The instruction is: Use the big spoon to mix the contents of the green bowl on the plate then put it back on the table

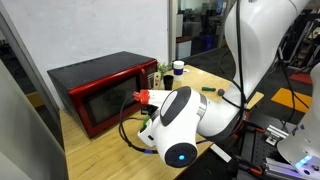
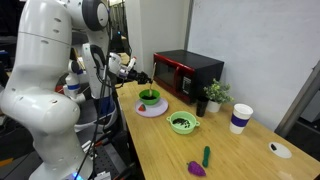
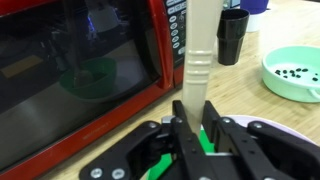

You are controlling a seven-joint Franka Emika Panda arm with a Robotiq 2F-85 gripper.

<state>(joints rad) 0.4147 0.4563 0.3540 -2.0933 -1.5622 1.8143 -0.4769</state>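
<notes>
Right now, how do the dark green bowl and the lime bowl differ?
The green bowl is dark, vivid green; the lime bowl is paler. The green bowl sits on the plate; the lime bowl sits straight on the table. The gripper, shut on the big spoon, is over the green bowl; the lime bowl stands apart from it. Both are round.

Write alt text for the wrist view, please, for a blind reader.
The pincer is shut on the big spoon, its pale handle rising mid-frame. A red microwave fills the left; a black cup and pale green bowl stand right.
</notes>
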